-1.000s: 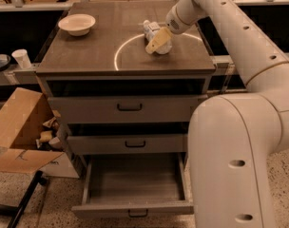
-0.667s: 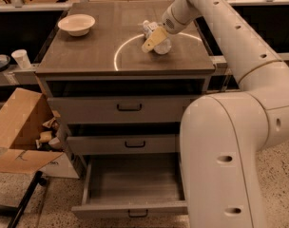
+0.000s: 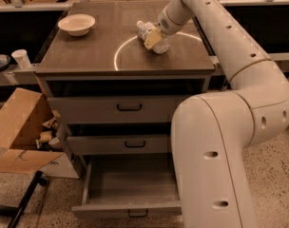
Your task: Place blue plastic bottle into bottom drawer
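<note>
Right, the gripper [image 3: 153, 38] is over the cabinet top [image 3: 87, 51], towards the back-right, inside a thin white circle [image 3: 117, 56] marked on the surface. Its jaws are closing around the blue plastic bottle [image 3: 144, 30] across the middle, w/ a tan finger pad [image 3: 151, 39] on the side facing the camera. The bottle lies tilted, white cap toward the back-left, clear end toward the front-right. It sits low at the surface, but can't tell if it touches the top or is just off it. The arm [image 3: 230, 42] comes down to it from the upper right, and the robot's big white body [image 3: 216, 160] fills the lower right, in front of the cabinet's right side.

The bottom drawer [image 3: 132, 184] is pulled out — grey wood-grain interior w/ nothing in it, small dark handle [image 3: 138, 213] on the front. It's well below the bottle. The middle drawer [image 3: 128, 144] sticks out a bit; the top drawer [image 3: 128, 107] looks pushed in.

Also on the cabinet top: a pale bowl [image 3: 76, 23] at the back-left, well apart from the bottle. On the floor to the left — an open cardboard box [image 3: 16, 127] w/ some scraps inside. A white paper cup [image 3: 22, 58] stands on a ledge beyond it.
</note>
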`<act>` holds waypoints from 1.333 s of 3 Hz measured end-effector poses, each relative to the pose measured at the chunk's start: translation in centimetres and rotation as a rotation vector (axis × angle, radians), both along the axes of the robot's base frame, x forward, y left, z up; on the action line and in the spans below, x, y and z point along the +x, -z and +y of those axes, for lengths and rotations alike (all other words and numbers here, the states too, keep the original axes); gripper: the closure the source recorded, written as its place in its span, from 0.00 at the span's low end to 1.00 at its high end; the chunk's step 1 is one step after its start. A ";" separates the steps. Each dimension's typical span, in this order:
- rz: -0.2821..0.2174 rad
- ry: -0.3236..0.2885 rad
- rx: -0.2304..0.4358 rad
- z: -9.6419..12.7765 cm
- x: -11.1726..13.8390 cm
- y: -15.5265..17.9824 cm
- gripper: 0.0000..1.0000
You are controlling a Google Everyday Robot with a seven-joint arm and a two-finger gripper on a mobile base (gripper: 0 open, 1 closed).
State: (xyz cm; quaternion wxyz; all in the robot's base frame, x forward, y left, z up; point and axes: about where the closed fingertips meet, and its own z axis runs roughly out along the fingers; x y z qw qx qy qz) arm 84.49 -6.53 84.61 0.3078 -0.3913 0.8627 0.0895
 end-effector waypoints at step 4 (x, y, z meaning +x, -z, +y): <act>-0.253 -0.614 0.099 5.3 -5.7 -6.5 1.00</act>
